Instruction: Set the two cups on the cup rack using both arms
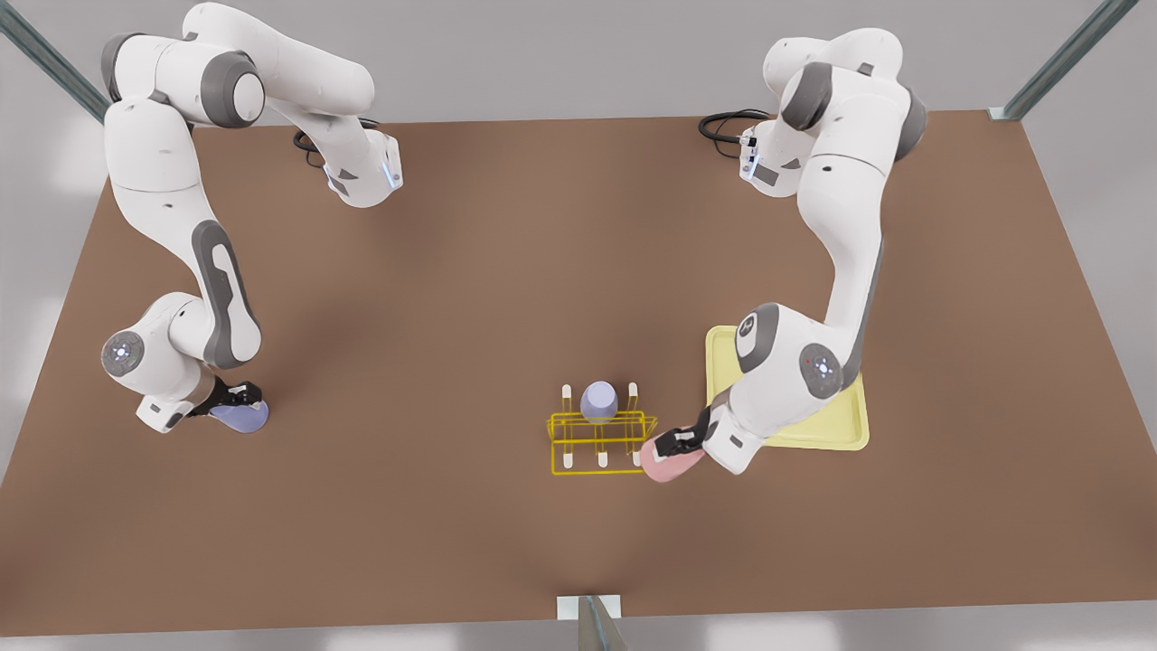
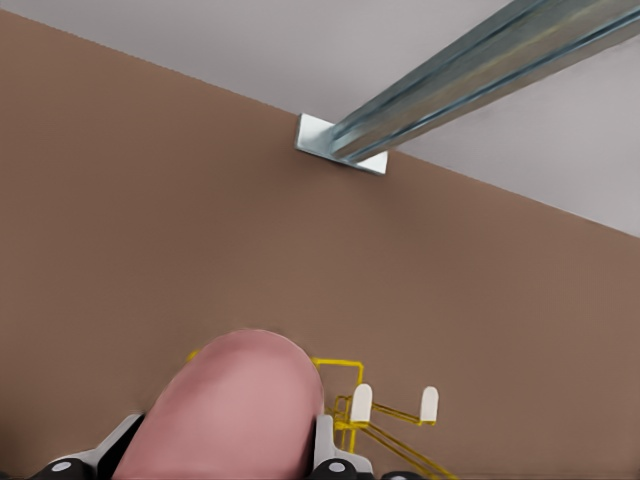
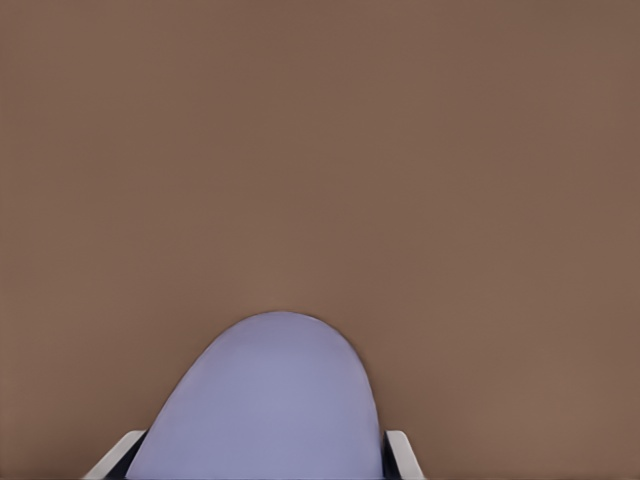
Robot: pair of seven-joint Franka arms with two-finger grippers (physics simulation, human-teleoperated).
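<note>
We see a brown tabletop under pale grey walls, with metal struts running off from its edges and a pale-yellow tray lying flat toward the front view's right. The yellow cup rack stands near the table's front middle, and a lavender cup already sits upside down on one of its back pegs. Just beside the rack's end on the front view's right, we find the pink cup tilted and clamped between the fingers of the left gripper, with the rack's white-tipped pegs close by in the left wrist view. Well apart, toward the front view's left, the right gripper is closed on the second lavender cup, low over the bare table.
</note>
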